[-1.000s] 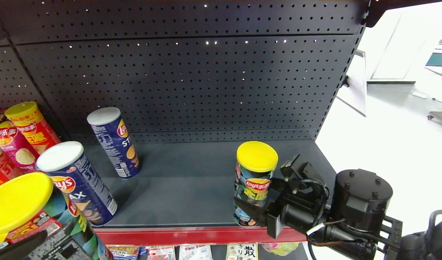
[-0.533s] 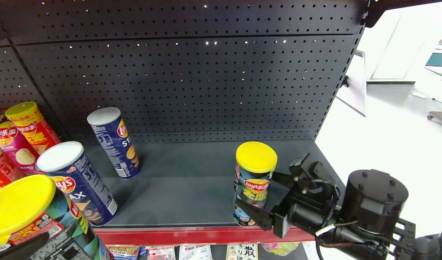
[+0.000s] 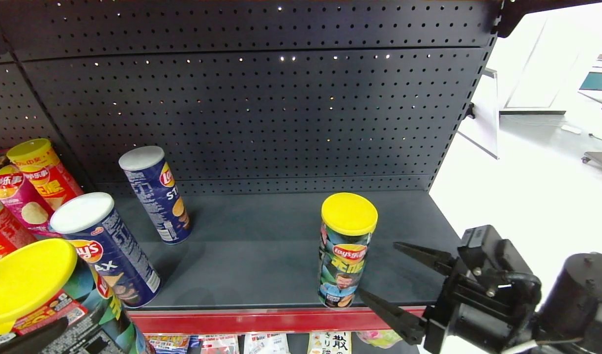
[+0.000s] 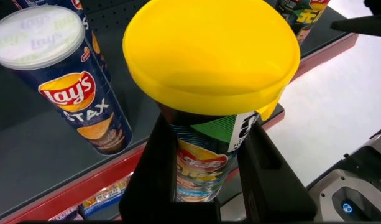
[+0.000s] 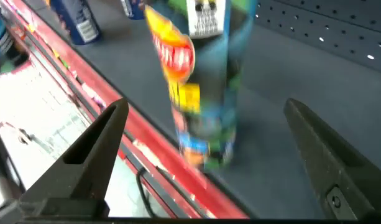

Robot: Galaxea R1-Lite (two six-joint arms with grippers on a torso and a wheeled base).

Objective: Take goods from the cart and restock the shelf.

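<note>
A chips can with a yellow lid (image 3: 348,248) stands upright near the shelf's front edge, right of centre. My right gripper (image 3: 379,269) is open just to its right, with both fingers clear of the can. In the right wrist view the same can (image 5: 202,81) stands beyond the spread fingers of the right gripper (image 5: 206,106). My left gripper (image 4: 209,124) is shut on a second yellow-lidded can (image 4: 209,74), held upright in front of the shelf at the lower left (image 3: 30,290).
Two blue cans (image 3: 156,194) (image 3: 101,246) stand on the left half of the dark shelf board (image 3: 261,231). Red and yellow cans (image 3: 45,172) crowd the far left. Behind is a pegboard wall (image 3: 261,113). A red lip (image 3: 242,319) runs along the front, with packets (image 3: 281,341) on the shelf below.
My right gripper opened, let go of the yellow-lidded can and drew back to the right and toward the front. The can stays standing. The left arm barely moved.
</note>
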